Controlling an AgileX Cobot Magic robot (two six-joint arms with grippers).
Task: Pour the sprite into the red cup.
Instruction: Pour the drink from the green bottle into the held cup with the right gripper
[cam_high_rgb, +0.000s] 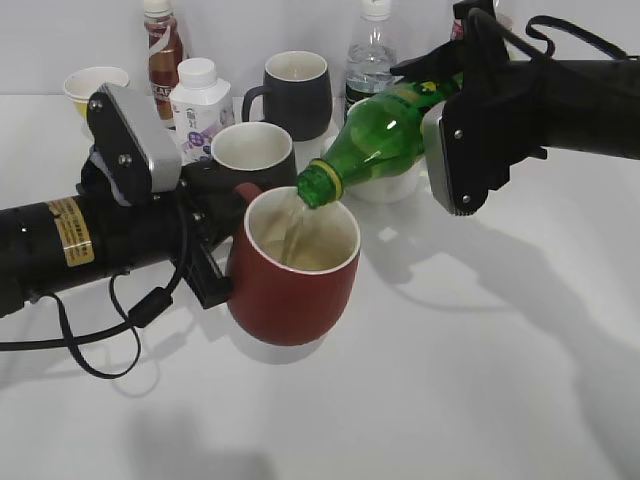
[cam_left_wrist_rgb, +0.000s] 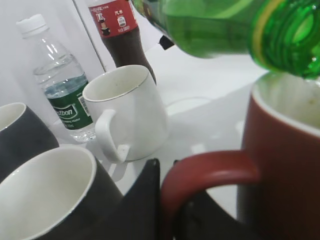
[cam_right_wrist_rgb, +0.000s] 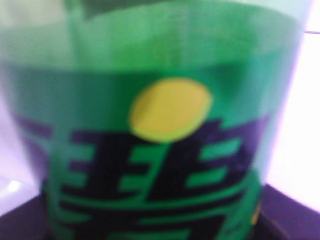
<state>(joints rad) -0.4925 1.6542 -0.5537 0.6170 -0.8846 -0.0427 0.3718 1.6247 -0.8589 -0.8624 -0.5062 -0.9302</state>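
Observation:
The red cup (cam_high_rgb: 295, 285) is held up above the centre of the table. My left gripper (cam_high_rgb: 215, 255) is shut on its handle (cam_left_wrist_rgb: 200, 170). My right gripper (cam_high_rgb: 450, 150) is shut on the sprite bottle (cam_high_rgb: 385, 140) and holds it tilted neck-down to the left. The bottle's open mouth (cam_high_rgb: 318, 186) is just over the cup's rim, and a thin stream of clear liquid runs into the cream inside. In the left wrist view the bottle's neck (cam_left_wrist_rgb: 287, 37) hangs over the cup (cam_left_wrist_rgb: 285, 165). The right wrist view is filled by the bottle's label (cam_right_wrist_rgb: 160, 150).
Behind the cup stand a black mug (cam_high_rgb: 255, 152), a second black mug (cam_high_rgb: 295, 92), a white mug (cam_left_wrist_rgb: 127, 112), a clear water bottle (cam_high_rgb: 372, 60), a cola bottle (cam_left_wrist_rgb: 122, 37), a white milk bottle (cam_high_rgb: 200, 105), a brown drink bottle (cam_high_rgb: 163, 50) and a yellow paper cup (cam_high_rgb: 95, 90).

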